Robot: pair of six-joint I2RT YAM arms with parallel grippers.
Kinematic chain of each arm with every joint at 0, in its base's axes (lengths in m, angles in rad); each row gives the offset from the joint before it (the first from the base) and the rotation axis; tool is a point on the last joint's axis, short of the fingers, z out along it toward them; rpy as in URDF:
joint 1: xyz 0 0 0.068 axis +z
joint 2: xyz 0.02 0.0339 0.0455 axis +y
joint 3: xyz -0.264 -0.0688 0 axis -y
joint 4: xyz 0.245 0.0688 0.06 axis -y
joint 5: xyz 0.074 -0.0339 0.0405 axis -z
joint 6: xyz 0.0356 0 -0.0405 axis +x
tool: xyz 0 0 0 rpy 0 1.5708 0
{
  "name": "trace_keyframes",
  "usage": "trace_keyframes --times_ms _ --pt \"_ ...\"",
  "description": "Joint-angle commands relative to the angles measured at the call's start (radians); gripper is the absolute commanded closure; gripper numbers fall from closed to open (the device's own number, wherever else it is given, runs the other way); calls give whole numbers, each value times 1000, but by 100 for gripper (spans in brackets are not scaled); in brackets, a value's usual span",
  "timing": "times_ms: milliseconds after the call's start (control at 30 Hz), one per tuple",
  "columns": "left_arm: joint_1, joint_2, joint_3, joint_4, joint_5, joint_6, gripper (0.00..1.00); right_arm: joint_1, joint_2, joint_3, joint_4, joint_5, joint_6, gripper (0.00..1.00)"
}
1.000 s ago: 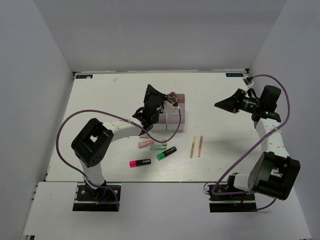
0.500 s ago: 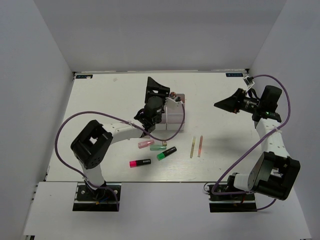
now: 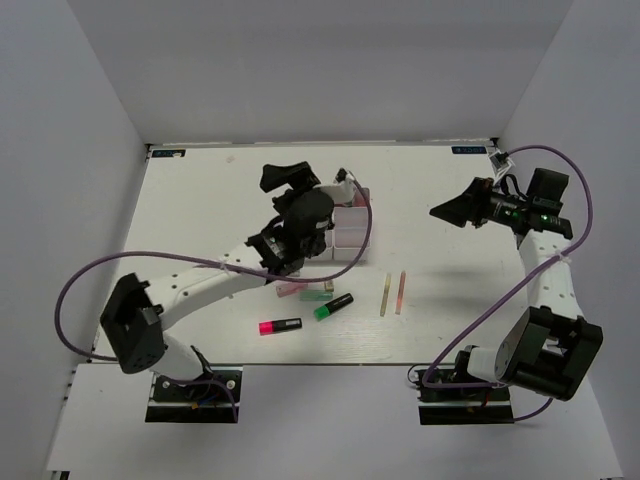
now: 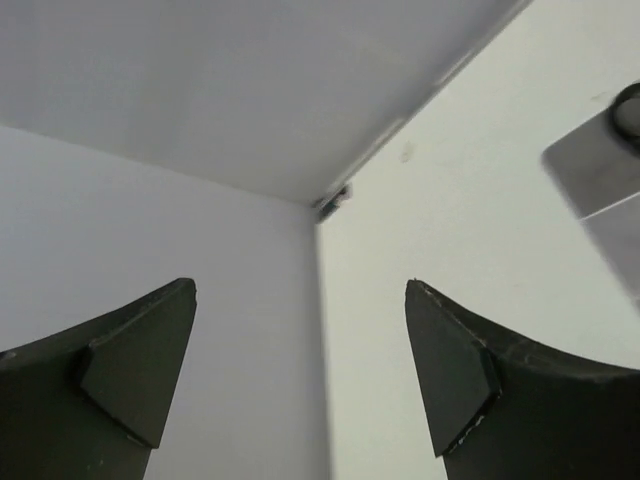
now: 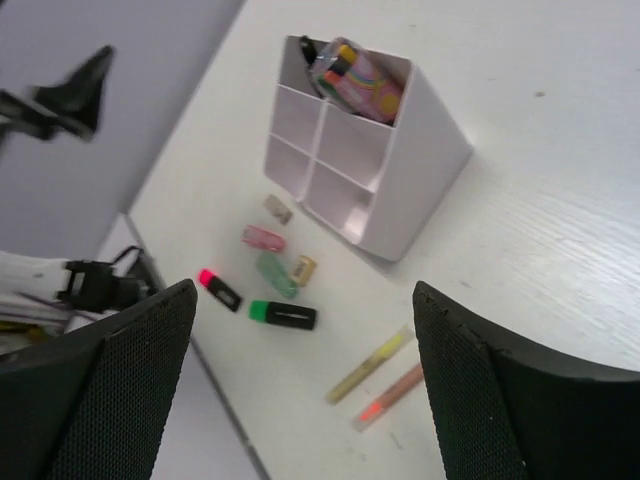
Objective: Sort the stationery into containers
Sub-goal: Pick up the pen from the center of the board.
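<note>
Since the containers matter most, we log them first: one white translucent block of square bins, two columns wide, standing about mid-counter and slightly toward the far edge. The bins in its far row hold a fat tube with pink and rainbow stripes. Beside the tube sits a pair of scissors with black handles.

Loose stationery lies between the block and the near edge. The pink highlighter and green highlighter each have a black body with a coloured end, and they lie apart, closest to the near edge. The pastel pink marker and pastel green marker are short, pale and see-through, lying just beside each other. A tan eraser lies right by the green marker, and we cannot tell whether they touch. A second eraser lies near the block's corner. The yellow stick and orange stick are thin and lie side by side, roughly parallel, further toward the right edge than the rest.

The left gripper is raised above the counter just left of the block. Its fingers are spread with nothing between them, and its camera faces the far-left corner. The right gripper hangs high, well apart from the block, toward the right edge. Its fingers are wide apart, pinching nothing.
</note>
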Motion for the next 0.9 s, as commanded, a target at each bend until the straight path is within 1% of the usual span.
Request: trace_keyframes --times_ms 0,33,67,100,133,167,200,233,267,300,333,367,400,433,467,500,533,567,600,633,667,700,733,767,800,867 --pt "48 -121 253 -1053 166 -970 4 15 -31 74 -170 148 -232 10" --pt "72 -159 279 -1171 330 -1102 4 19 -35 77 -178 169 -262 14" --pt "111 -220 235 -1175 463 -1127 4 22 -55 75 -183 196 -336 36" --pt "125 -251 198 -1155 504 -1156 4 38 -61 72 -192 259 -352 56" --pt "140 -306 145 -1152 567 -1192 4 45 -66 71 -192 293 -367 91" --pt "160 -344 114 -1164 622 -1206 8 53 -81 65 -193 333 -399 100" --pt "172 -366 94 -1181 644 -1245 15 82 -84 63 -201 389 -416 100" --pt "203 -375 84 -1193 693 -1282 25 91 -83 63 -212 434 -430 100" --pt "212 -383 58 -1218 745 -1293 48 116 -78 77 -256 468 -488 100" --pt "218 -416 8 -1220 788 -1318 60 145 -45 95 -317 485 -506 90" --pt "243 -424 -11 -1220 805 -1321 69 157 -31 126 -389 517 -525 77" --pt "252 -434 -43 -1218 845 -1325 74 192 -14 138 -429 560 -587 65" --pt "263 -455 -75 -1209 854 -1322 76 209 23 170 -464 591 -594 52" --pt "290 -461 -94 -1206 871 -1324 74 264 50 172 -545 680 -599 52" --pt "327 -476 -109 -1197 899 -1322 68 279 64 175 -561 704 -590 52" --pt "370 -486 -156 -1181 938 -1324 45 282 89 155 -572 729 -574 59" --pt "395 -496 -175 -1171 960 -1321 39 353 97 155 -586 779 -532 66" --pt "456 -501 -192 -1133 980 -1319 34 369 110 152 -600 831 -504 74" --pt "474 -512 -233 -1121 1030 -1313 27 384 155 164 -650 845 -484 79" --pt "485 -516 -247 -1114 1043 -1313 24 425 166 160 -666 871 -475 78" --pt "517 -521 -267 -1082 1052 -1309 22 441 179 134 -658 885 -467 78" --pt "519 -532 -279 -1071 1052 -1307 21 467 186 100 -629 914 -435 73" --pt "519 -533 -295 -1063 1052 -1307 19 483 192 86 -614 934 -425 73" --pt "519 -538 -305 -1049 1057 -1309 19 515 198 71 -586 960 -415 73" --pt "517 -552 -313 -1040 1063 -1315 19 519 207 63 -583 962 -380 73" --pt "517 -562 -348 -1016 1075 -1319 19 538 210 53 -549 970 -363 70"
